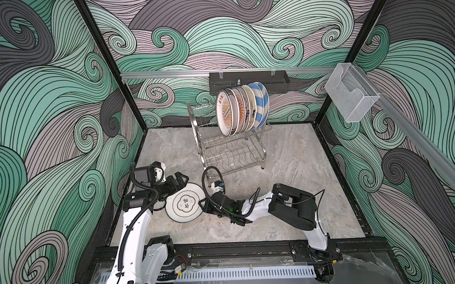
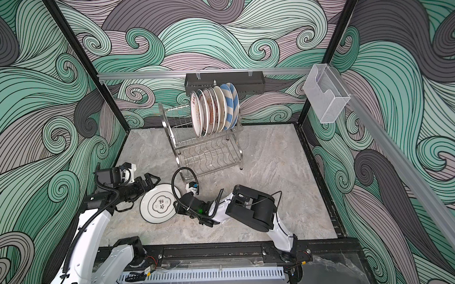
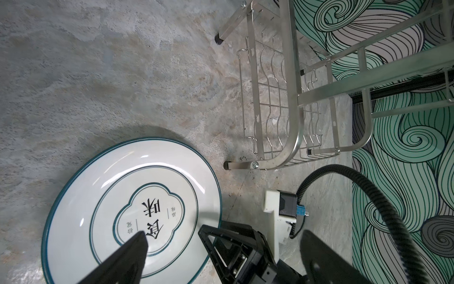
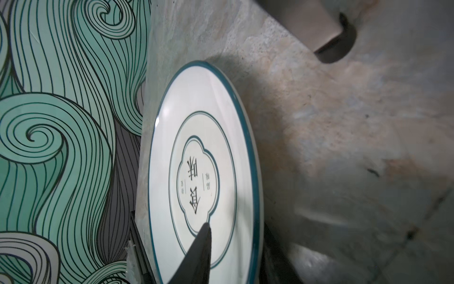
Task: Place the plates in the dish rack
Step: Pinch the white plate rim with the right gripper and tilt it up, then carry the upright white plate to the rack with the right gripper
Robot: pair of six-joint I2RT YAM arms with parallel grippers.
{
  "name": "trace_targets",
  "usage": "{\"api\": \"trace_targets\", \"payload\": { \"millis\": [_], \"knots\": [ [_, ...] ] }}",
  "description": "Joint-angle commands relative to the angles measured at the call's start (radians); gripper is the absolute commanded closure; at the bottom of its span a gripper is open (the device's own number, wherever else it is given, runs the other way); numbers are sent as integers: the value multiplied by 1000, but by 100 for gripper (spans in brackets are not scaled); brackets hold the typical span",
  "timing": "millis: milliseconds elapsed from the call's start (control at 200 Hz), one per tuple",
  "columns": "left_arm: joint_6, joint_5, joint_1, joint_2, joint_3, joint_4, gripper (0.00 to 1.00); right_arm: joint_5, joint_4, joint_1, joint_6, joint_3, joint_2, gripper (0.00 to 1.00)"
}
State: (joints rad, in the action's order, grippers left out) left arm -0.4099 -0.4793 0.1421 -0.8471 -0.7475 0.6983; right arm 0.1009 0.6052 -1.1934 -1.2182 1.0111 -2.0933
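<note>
Your teal-rimmed plate [image 1: 184, 202] sits face up on the table [image 1: 288, 197] near the front left, in front of the dish rack [image 1: 232, 153] and apart from it. You can read two large black characters, 食味, inside a teal four-lobed outline at its centre. The small characters beside them are too fine to make out.

Your right gripper [image 1: 203, 203] straddles the plate's right edge. In the right wrist view one finger [image 4: 200, 250] lies over the face, its tip at the lobed outline, and the other sits dark beneath the rim. You cannot tell whether they are pinching.

Your left gripper [image 1: 181, 181] hangs over the plate's far left edge with its jaws spread wide, holding nothing.

On the rack's upper shelf a row of plates [image 1: 242, 108] stands on edge. The front one has an orange sunburst crossed by a band of characters too small to read, and blue-and-white striped ones stand at the back.
</note>
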Motion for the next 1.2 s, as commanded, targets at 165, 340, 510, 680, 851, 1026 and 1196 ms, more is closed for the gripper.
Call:
{"api": "trace_targets", "payload": {
  "millis": [165, 340, 510, 680, 851, 1026, 1196],
  "knots": [
    [25, -27, 7, 10, -2, -36, 1, -14, -64, 12, -35, -21, -46, 86],
    [24, -27, 7, 13, -1, -36, 1, -10, -99, 12, 5, -24, -7, 99],
    [25, -26, 7, 13, -1, -34, 1, 6, -121, 11, 58, -42, 61, 100],
    [26, -23, 7, 13, 0, -31, 1, 40, -185, -3, 136, -86, 187, 100],
    [28, -20, 8, 16, -2, -31, 2, 97, -301, -37, 188, -144, 338, 100],
    [26, -21, 8, 17, 0, -30, 1, 210, -398, -77, 201, -247, 532, 100],
    [25, -32, 8, 7, 3, -34, 1, 308, -628, -99, 242, -264, 737, 100]
  ]
}}
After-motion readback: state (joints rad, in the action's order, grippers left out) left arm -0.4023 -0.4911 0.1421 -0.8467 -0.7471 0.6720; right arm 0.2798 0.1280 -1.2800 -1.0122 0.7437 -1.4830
